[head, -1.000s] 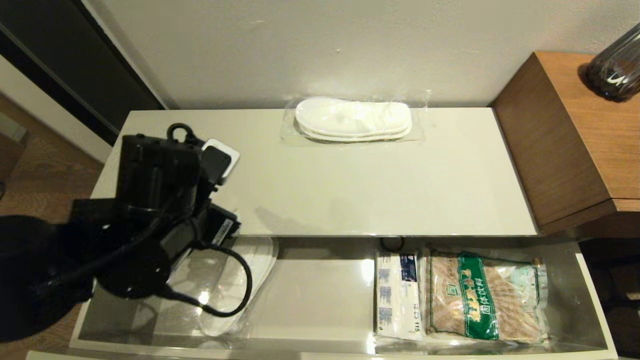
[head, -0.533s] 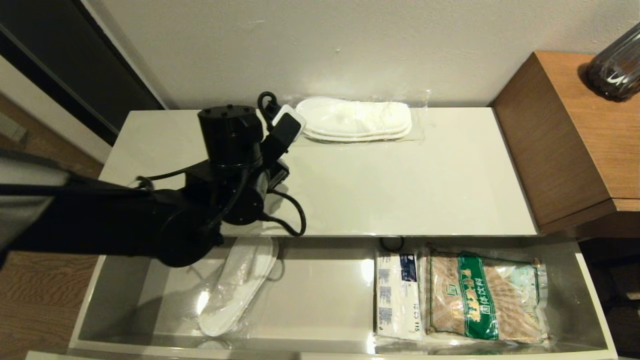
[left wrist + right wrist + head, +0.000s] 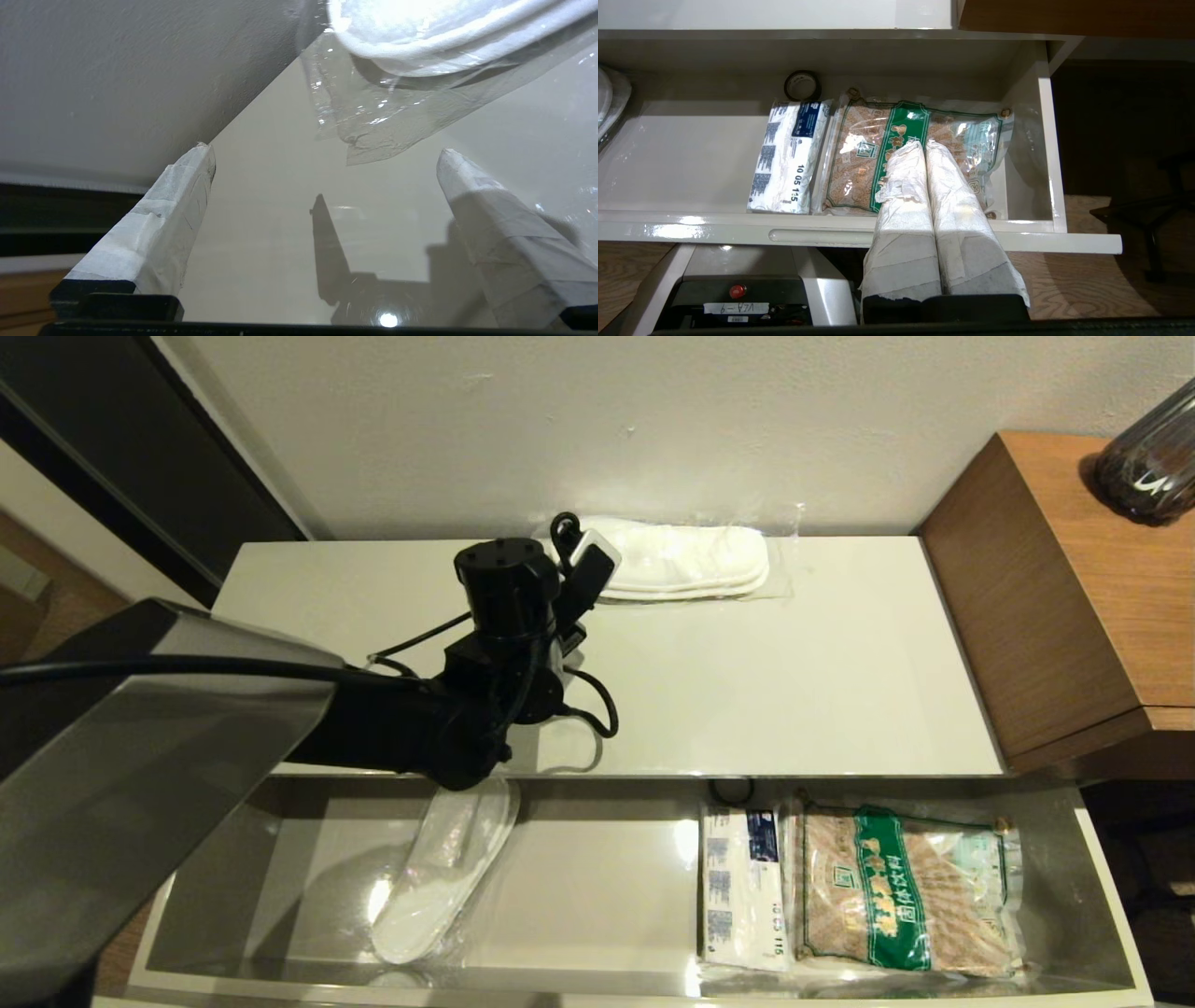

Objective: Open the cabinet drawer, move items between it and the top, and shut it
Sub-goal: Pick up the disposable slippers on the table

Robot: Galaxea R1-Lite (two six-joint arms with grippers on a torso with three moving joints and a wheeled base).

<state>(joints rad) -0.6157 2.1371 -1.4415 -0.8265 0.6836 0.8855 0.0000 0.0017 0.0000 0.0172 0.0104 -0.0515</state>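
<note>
Since a second ago the left claw [image 3: 327,154] has swung across over the worktop [image 3: 794,691], fingers spread, just beside the bagged slippers [image 3: 691,560]. Second slipper pair [image 3: 448,868], tissue pack [image 3: 742,887] and sachet bag [image 3: 901,891] stay inside the drawer. Right claw [image 3: 924,144], pressed together, hangs before it.

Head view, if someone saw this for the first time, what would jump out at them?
Probably the left arm stretched across the top, its left gripper open just short of the bagged slippers by the wall. Below, the cabinet drawer stands pulled out, with another slipper pair at its left, and the tissue pack and green-banded sachet bag side by side at its right. The right gripper, shut, is held in front of the drawer.
</note>
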